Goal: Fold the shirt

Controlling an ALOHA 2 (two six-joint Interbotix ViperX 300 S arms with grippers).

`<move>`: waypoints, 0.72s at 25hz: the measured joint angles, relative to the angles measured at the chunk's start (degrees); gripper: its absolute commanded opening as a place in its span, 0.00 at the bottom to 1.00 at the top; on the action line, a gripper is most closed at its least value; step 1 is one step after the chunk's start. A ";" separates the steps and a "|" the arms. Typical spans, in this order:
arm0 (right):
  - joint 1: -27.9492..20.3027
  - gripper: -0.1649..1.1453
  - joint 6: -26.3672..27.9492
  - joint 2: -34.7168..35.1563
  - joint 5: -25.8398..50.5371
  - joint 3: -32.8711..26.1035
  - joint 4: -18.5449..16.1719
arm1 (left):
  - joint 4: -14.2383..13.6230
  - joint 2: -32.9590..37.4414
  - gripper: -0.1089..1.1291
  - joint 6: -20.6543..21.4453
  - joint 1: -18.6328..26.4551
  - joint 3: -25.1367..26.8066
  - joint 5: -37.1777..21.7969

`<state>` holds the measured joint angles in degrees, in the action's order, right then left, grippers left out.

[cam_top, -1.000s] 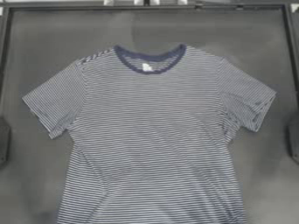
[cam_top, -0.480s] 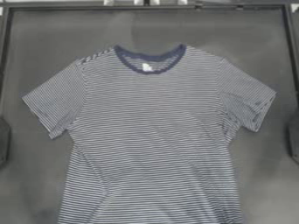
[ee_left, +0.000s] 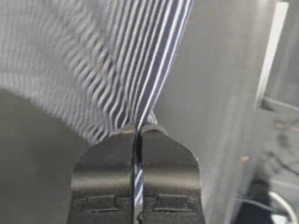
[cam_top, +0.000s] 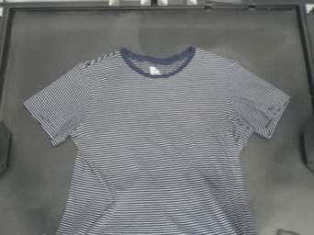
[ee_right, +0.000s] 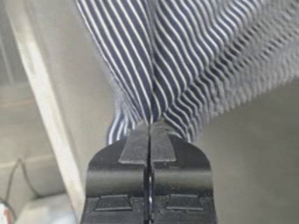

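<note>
The shirt [cam_top: 159,137] lies face up and spread flat on the dark table, with its navy collar [cam_top: 158,62] and white label [cam_top: 154,70] at the far side and both sleeves out. Its hem runs off the near edge of the top view. Neither gripper shows in that view. In the left wrist view my left gripper [ee_left: 138,129] is shut, with striped cloth [ee_left: 116,65] gathered at its tips and a strip showing between the jaws. My right gripper [ee_right: 150,127] is shut the same way on bunched striped cloth [ee_right: 175,52].
A raised frame [cam_top: 157,7] borders the table's far side. Dark arm parts sit at the left edge [cam_top: 3,149] and right edge [cam_top: 308,147]. A pale table rail runs close beside each gripper [ee_left: 271,65] [ee_right: 35,87].
</note>
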<state>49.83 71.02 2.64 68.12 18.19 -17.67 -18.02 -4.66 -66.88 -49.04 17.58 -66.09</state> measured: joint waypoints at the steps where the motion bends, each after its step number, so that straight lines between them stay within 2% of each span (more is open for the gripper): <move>1: -0.09 0.19 0.18 -0.97 0.79 0.18 -0.53 | -0.53 0.79 0.13 0.00 -0.09 -0.18 -1.41; 5: -0.79 0.19 -0.09 -5.01 3.25 1.76 -2.72 | -3.25 4.66 0.13 0.00 0.18 -0.44 -7.03; 10: -3.96 0.19 -2.37 -12.30 4.39 5.98 -3.34 | -6.50 10.11 0.13 0.62 1.58 0.44 -11.51; 18: -12.22 0.19 -8.35 -23.29 6.59 11.87 -4.04 | -9.23 21.80 0.13 1.14 7.38 9.40 -13.01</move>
<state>37.62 62.67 -20.65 74.71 30.06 -21.71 -27.25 17.14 -65.74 -41.66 26.98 -79.10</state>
